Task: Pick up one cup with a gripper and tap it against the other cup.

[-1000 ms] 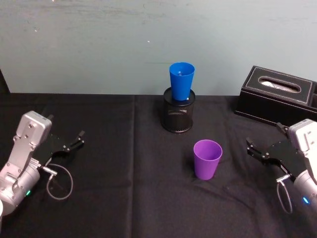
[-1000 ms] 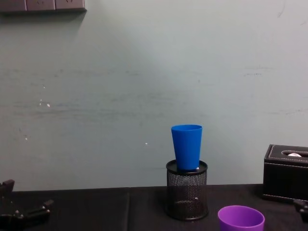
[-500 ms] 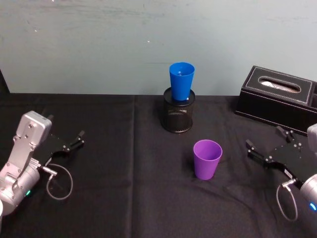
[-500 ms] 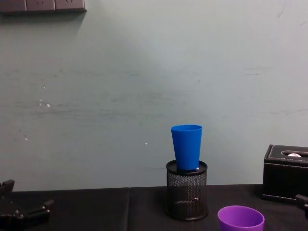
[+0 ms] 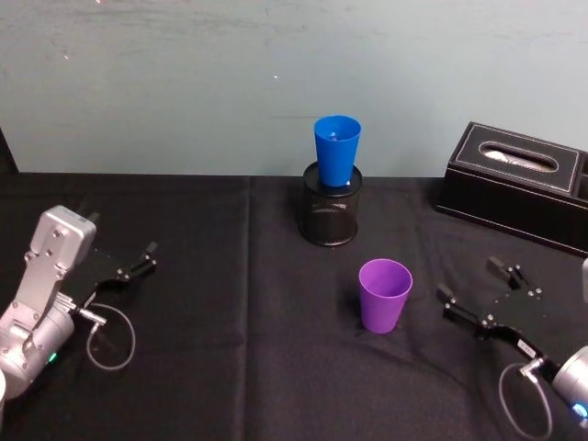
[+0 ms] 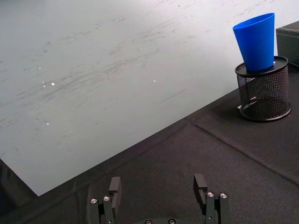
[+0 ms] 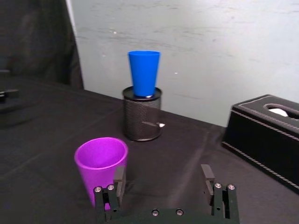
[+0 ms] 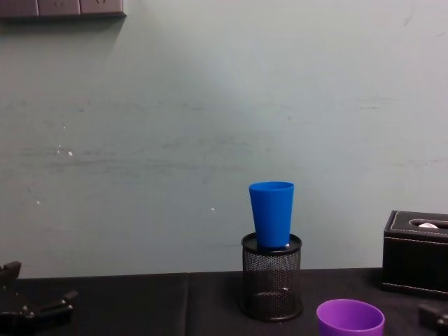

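Purple cup point(image 5: 384, 294) x1, blue cup point(image 5: 336, 150) x1

I see an office-like room: a black cloth table point(image 5: 230, 367), a black mesh pen holder point(image 5: 329, 225) at twelve o'clock, a black leather tissue box point(image 5: 514, 188) at two o'clock, a bare pale wall point(image 5: 184, 83).

We see the blue cup point(image 8: 271, 213) standing upright on the black mesh holder point(image 8: 272, 283). Nearer us and slightly to the right, the purple cup point(image 8: 350, 323) shows its rim, apart from both.
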Robot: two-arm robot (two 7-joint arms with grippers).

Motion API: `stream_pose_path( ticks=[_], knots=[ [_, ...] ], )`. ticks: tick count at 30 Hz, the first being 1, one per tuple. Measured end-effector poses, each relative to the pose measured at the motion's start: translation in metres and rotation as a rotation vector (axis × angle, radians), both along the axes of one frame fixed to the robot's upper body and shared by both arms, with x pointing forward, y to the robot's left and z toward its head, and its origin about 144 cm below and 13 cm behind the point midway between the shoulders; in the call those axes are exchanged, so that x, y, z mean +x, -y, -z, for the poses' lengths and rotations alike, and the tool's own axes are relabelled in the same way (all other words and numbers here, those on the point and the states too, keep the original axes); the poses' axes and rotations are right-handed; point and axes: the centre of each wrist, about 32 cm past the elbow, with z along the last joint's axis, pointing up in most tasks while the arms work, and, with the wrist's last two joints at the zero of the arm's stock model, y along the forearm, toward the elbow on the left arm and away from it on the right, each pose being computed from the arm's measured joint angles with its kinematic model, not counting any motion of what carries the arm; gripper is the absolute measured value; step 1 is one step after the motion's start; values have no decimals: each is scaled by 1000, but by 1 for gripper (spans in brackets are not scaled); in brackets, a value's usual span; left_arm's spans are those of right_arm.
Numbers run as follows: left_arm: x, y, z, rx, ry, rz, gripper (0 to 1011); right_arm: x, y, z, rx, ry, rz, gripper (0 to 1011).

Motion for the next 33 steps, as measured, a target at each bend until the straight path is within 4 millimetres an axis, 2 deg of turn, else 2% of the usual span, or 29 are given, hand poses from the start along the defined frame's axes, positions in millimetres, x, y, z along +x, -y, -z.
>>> stream_pose_path(
  ticks=[15,33],
  knots=[
    [0,0,0,0,0,0,1011,-5,-17,14,4,-14,-86,1003],
    [0,0,0,0,0,0,1011,18,-41,26,-5,-17,-154,1003]
  ],
)
